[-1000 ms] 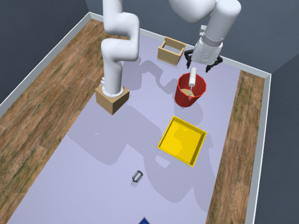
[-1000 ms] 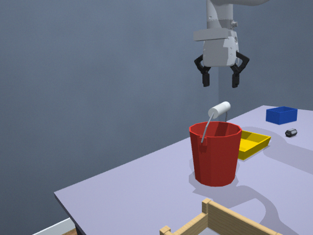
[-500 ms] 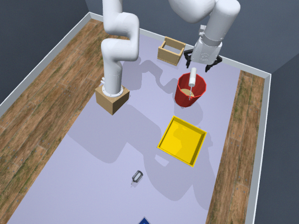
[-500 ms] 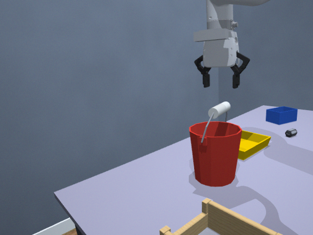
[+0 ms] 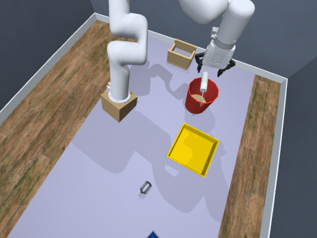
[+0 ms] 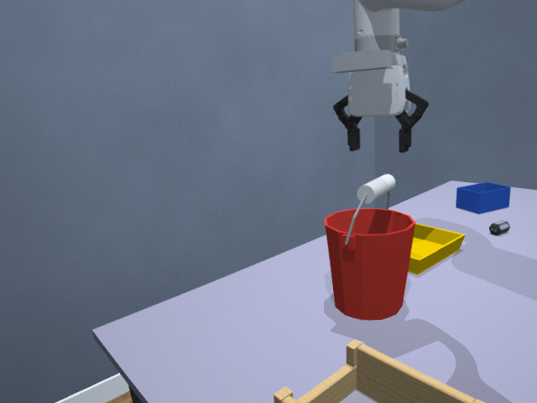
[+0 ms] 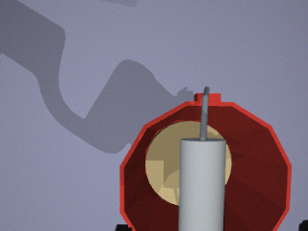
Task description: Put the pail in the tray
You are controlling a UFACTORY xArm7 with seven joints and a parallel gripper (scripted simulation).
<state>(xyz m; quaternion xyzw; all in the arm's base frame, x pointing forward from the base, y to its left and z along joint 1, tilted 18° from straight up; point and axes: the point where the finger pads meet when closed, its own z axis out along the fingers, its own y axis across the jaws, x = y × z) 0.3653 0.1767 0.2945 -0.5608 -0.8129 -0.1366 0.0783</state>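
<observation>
Crate (image 6: 381,368) of pale wood sits nearest on the tabletop (image 6: 225,312); behind it the red pail (image 6: 368,264) stands upright, its white handle grip (image 6: 376,185) raised, under the gripper (image 6: 378,143) with fingers (image 6: 353,138) spread and empty; beyond, the yellow drip tray (image 6: 433,247), just beside the pail
</observation>
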